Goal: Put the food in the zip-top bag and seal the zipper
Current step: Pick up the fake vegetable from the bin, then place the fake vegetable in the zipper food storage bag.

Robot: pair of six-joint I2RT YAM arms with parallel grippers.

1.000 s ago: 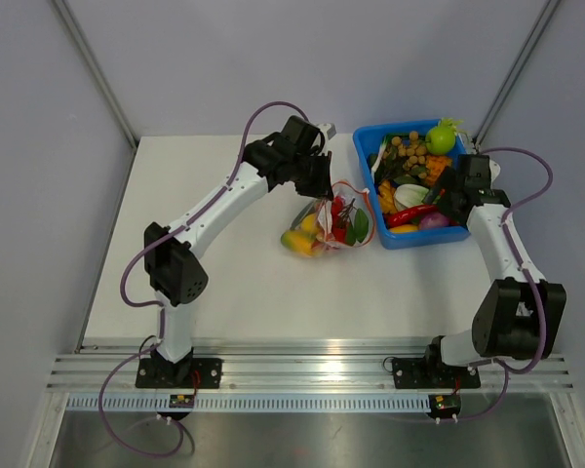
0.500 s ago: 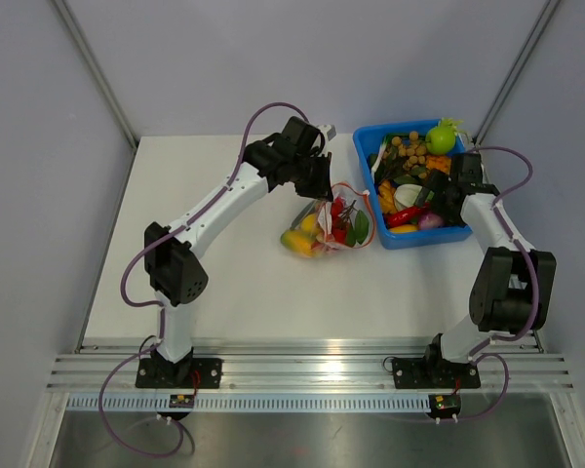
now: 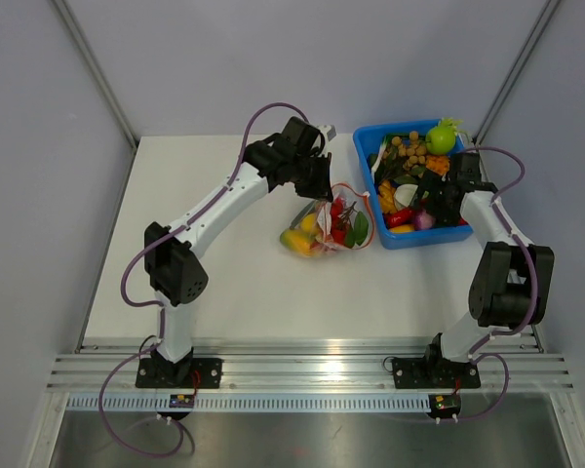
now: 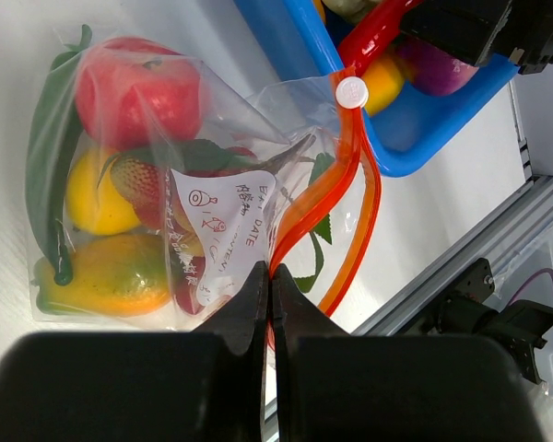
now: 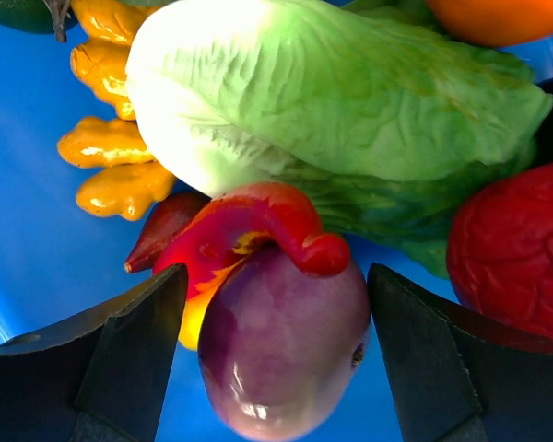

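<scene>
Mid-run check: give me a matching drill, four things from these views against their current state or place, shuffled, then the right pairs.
Things
1. left gripper
2. right gripper
3. round purple plastic fruit
4. clear plastic zip-top bag

States or places
A. in the blue plastic bin, partly under a red plastic chilli
B. fingers shut on the red-orange zipper strip
C. lying on the white table beside the bin
D. fingers open, one either side of a fruit

Pairs: 1-B; 2-D; 3-A; 4-C
</scene>
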